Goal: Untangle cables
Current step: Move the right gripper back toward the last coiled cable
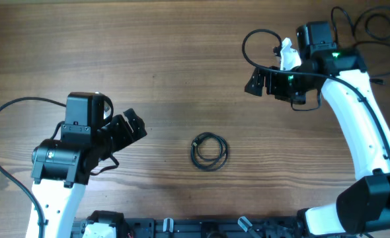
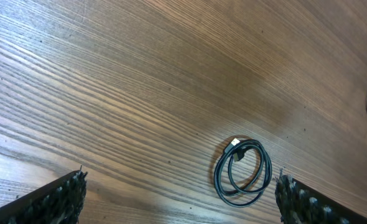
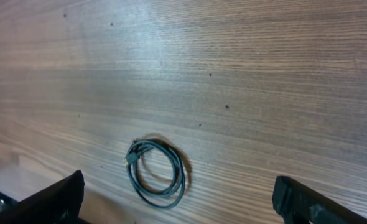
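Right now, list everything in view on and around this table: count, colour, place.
coiled cable: one small bundle of loops, black with a pale plug tip, lying on the table near its middle, between the two arms
table: one, brown wood grain, under everything
dark fixture: one, black, along the bottom edge of the overhead view, too cropped to name
arm wires: one loop by each arm, black, thicker than the cable
left arm: one, white and black, lower left
right arm: one, white and black, right side
left pincer: one, black, open and empty, left of the cable
right pincer: one, black, open and empty, upper right
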You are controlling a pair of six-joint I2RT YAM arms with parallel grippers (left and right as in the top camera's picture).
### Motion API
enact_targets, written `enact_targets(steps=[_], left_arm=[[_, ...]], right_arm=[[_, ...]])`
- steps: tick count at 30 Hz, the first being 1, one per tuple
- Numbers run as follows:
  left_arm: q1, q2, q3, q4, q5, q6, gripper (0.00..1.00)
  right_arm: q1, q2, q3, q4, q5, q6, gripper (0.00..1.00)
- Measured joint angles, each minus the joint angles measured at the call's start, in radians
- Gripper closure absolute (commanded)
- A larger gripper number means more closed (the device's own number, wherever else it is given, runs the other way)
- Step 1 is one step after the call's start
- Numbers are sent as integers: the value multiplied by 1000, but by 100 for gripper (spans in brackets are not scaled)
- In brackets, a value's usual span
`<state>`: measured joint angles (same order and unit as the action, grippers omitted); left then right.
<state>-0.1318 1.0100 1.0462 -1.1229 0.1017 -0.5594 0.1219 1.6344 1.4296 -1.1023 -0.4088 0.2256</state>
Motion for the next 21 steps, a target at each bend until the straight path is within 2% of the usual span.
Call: enact_targets(steps=[2, 5, 10, 13, 14, 16, 21], left_arm=[[0, 0, 0, 0, 0, 0, 0], [0, 0, 0, 0, 0, 0, 0], [0, 0, 0, 0, 0, 0, 0], [0, 0, 0, 0, 0, 0, 0], [0, 0, 0, 0, 0, 0, 0], [0, 0, 0, 0, 0, 0, 0], [0, 0, 0, 0, 0, 0, 0]], right_arm=[[7, 1, -44, 24, 3, 17, 2], [43, 2, -120, 62, 6, 32, 13], [191, 5, -269, 179, 7, 80, 18], [278, 5, -336, 264, 18, 179, 28], [304, 6, -354, 283, 32, 224, 28], [344, 6, -393, 311, 70, 325, 19], [399, 6, -463, 342, 104, 528, 18]])
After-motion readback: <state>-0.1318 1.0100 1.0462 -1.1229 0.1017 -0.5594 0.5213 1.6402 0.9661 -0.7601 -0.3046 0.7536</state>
